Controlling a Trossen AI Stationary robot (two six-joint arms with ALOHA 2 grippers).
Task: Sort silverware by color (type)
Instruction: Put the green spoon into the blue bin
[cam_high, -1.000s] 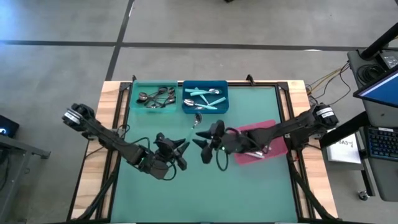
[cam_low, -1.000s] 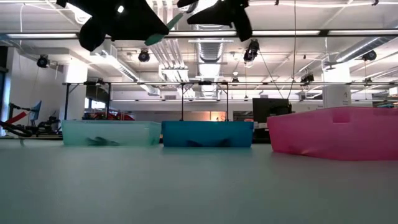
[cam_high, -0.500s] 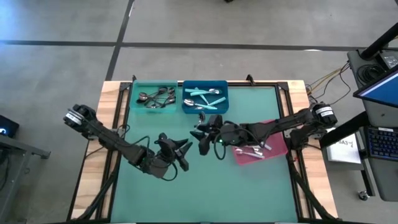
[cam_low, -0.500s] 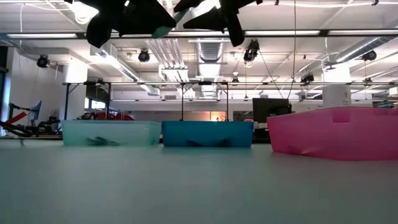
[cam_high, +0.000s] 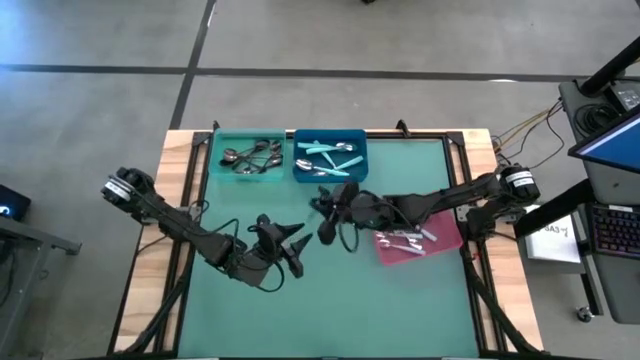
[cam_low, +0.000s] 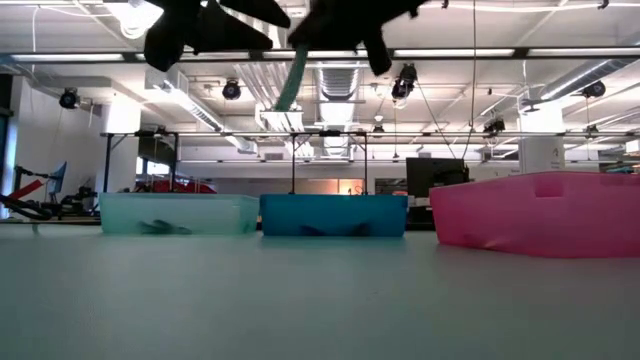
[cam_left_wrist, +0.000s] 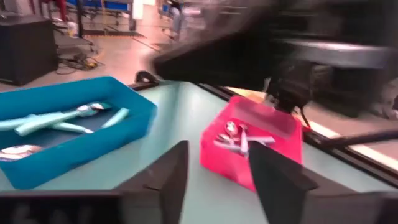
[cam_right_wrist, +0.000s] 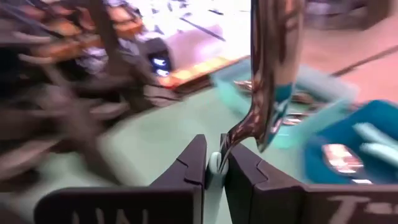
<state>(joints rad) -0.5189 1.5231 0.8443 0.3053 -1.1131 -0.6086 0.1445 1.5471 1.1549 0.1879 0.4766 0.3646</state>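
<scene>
A spoon with a light turquoise handle and a shiny metal bowl hangs high over the table's middle, with my right gripper shut on it. My left gripper stands open just to its near-left, with nothing between its fingers. More silverware lies in three bins at the far edge and right: dark spoons in the pale teal bin, turquoise-handled ones in the blue bin and silver ones in the pink bin. My right gripper pinches the spoon between its two fingers where the turquoise handle meets the metal neck. The fingers come roughly level from the table's right. The spoon is lifted clear, with its bowl rising above the fingers and its handle hanging below them.
The green mat is bare over its near half. Wooden table edges and frame rails flank it. A desk with a laptop stands off the table's right side.
My right gripper has gone toward the table's far edge and has shut on the spoon. My left gripper has opened and let go of the handle. The handle, which slanted between the two grippers, now hangs down from the right one.
</scene>
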